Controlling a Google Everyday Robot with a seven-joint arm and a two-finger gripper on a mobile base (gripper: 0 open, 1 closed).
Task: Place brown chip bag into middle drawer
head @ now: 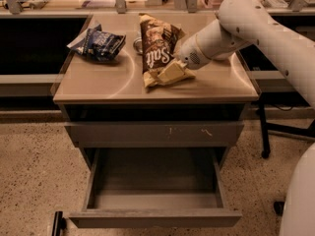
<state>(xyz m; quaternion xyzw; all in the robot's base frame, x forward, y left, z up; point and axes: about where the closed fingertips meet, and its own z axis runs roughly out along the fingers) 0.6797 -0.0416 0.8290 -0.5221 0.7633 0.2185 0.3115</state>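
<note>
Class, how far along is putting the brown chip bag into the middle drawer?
Done: the drawer is pulled open. In hand: the gripper is against the right side of the bag, which lies on the cabinet top; whether it has a grip is unclear. Left: lift the bag, carry it down and forward, and release it in the drawer.
</note>
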